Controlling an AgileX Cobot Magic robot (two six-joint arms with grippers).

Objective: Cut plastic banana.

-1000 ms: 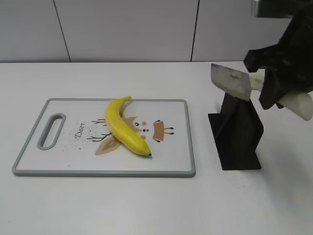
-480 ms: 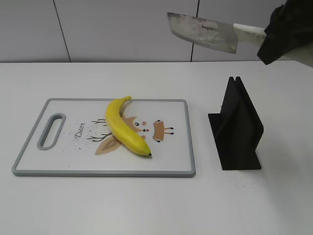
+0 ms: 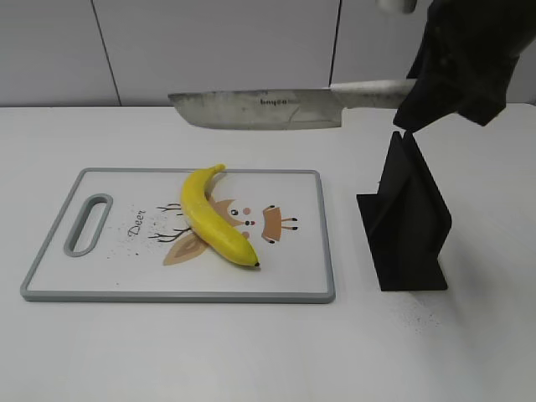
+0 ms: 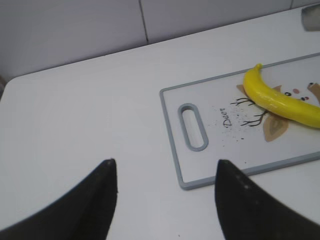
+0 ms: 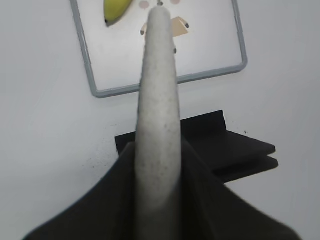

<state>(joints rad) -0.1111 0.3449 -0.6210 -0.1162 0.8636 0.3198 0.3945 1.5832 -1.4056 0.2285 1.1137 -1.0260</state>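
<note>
The yellow plastic banana [image 3: 213,219] lies whole on the white cutting board [image 3: 109,276], dark tip toward the front. It also shows in the left wrist view [image 4: 277,99] and partly in the right wrist view [image 5: 116,10]. My right gripper [image 3: 419,92] is shut on the white handle [image 5: 158,110] of a cleaver. Its steel blade [image 3: 255,110] hangs level, high above the board's back edge and the banana. My left gripper [image 4: 165,175] is open and empty over bare table left of the board [image 4: 220,165]; it is out of the exterior view.
A black knife stand [image 3: 405,218] stands empty on the table to the right of the board, also in the right wrist view [image 5: 235,150]. The board has a grey rim and a handle slot [image 3: 87,224] at its left end. A white wall runs behind the table.
My right gripper has lifted the cleaver out of the black stand, turned the blade level and carried it left, from over the stand to above the board.
</note>
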